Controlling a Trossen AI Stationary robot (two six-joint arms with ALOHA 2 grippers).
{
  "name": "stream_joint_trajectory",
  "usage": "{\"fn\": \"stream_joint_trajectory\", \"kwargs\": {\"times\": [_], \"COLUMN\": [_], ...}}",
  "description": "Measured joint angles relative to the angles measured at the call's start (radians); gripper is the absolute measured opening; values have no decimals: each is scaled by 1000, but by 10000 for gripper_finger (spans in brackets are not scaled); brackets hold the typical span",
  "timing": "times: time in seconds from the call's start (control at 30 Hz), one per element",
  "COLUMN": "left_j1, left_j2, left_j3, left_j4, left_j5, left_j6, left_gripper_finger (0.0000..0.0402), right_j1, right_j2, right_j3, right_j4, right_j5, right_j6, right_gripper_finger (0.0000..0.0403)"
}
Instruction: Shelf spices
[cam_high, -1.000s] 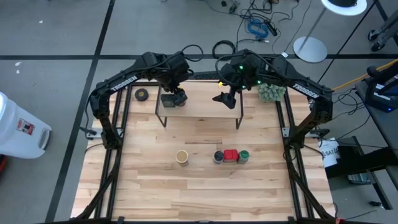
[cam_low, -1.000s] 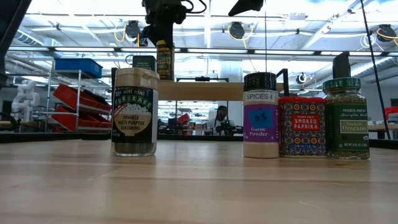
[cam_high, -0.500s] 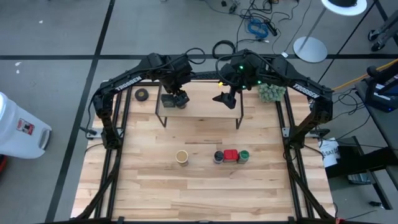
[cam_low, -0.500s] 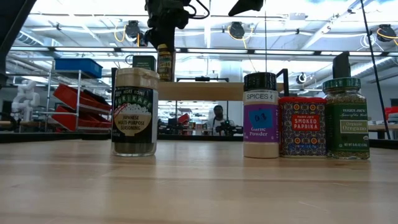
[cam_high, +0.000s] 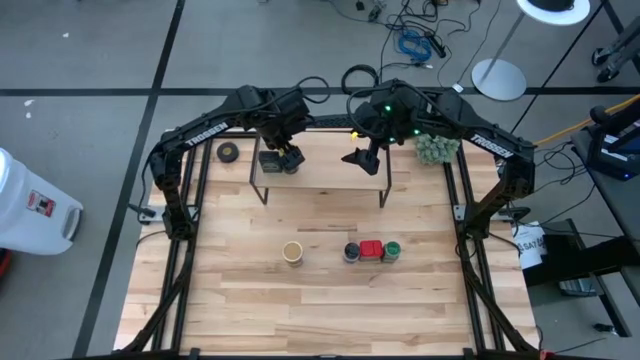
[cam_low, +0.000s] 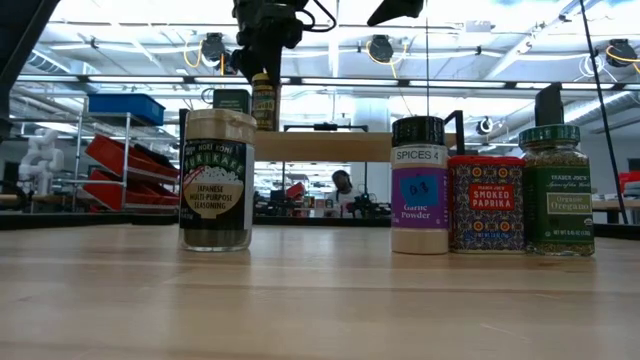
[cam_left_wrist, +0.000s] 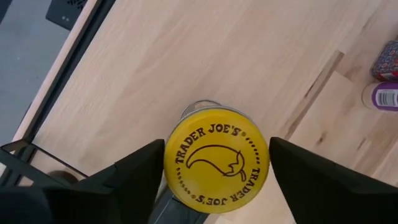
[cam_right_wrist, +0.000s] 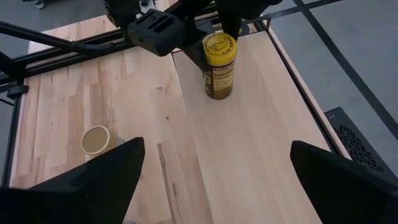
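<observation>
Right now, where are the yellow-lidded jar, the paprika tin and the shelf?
yellow-lidded jar (cam_left_wrist: 216, 160): left wrist view, middle of its lid.
paprika tin (cam_low: 485, 204): low view, front label.
shelf (cam_high: 335, 175): high view, top board.

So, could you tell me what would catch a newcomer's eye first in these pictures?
Most striking is the yellow-lidded jar standing upright on the shelf at the far side of the table, with the left gripper straddling its lid, fingers clear of it. Next, four spices line the front: the tan-lidded jar apart, then the black-lidded jar, red square tin and green-lidded jar side by side.
</observation>
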Motion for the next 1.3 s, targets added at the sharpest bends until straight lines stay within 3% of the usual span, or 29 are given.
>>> {"fn": "stream_joint_trajectory", "kwargs": {"times": [0.5,0.87,1.07,1.3], "left_j1": [-4,-4,-5,-89], "left_j2": [-23,-28,-31,-165], "left_j3": [6,174,320,319], "left_j4": [-9,-41,-85,-95], "left_j5": [7,-8,-84,-53], "left_j6": [-47,-53,-52,-52], "left_gripper_finger": [311,312,312,312], "right_j1": [-15,-15,5,52], "right_j2": [0,0,0,0], "right_j3": [0,0,0,0], "right_j4": [0,0,0,0], "right_j5": [-5,-8,-12,-50], "right_j6": [-8,6,25,51], "right_gripper_finger": [391,391,391,391]}}
